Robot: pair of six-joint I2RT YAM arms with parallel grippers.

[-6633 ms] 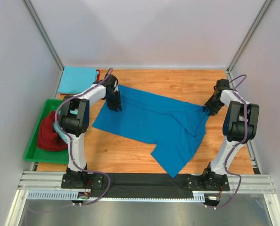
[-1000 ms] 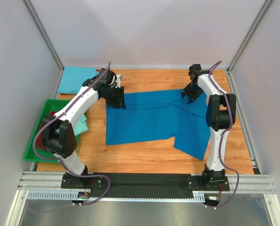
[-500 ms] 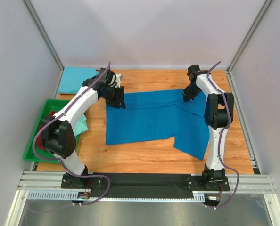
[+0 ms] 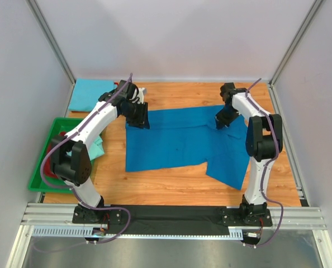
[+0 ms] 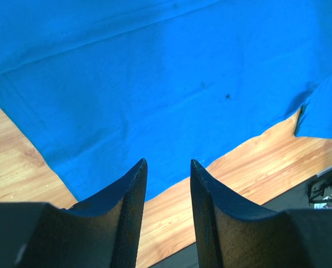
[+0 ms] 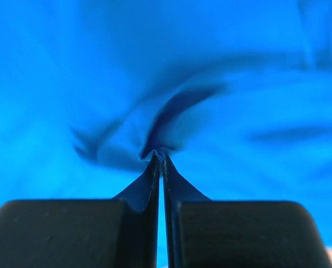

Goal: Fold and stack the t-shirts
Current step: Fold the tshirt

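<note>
Royal blue shirt [image 4: 177, 139] lies spread on the wooden table [image 4: 171, 187], mostly flat, with 1 flap reaching toward the near right. Right hand [image 4: 222, 121] sits at the shirt's far right part. In the wrist view its 2 fingers are pressed together, pinching a small raised pucker of the blue cloth [image 6: 159, 156]. Left hand [image 4: 139, 120] is at the shirt's far left corner. Its fingers [image 5: 131, 190] are spread, with nothing between them, and the shirt's edge and bare wood show in the gap. Sky blue shirt [image 4: 90, 94] lies folded at the far left corner of the table. Green tray [image 4: 38, 174] is on the left edge, with a pale aqua shirt [image 4: 96, 147] hanging over its right rim.
</note>
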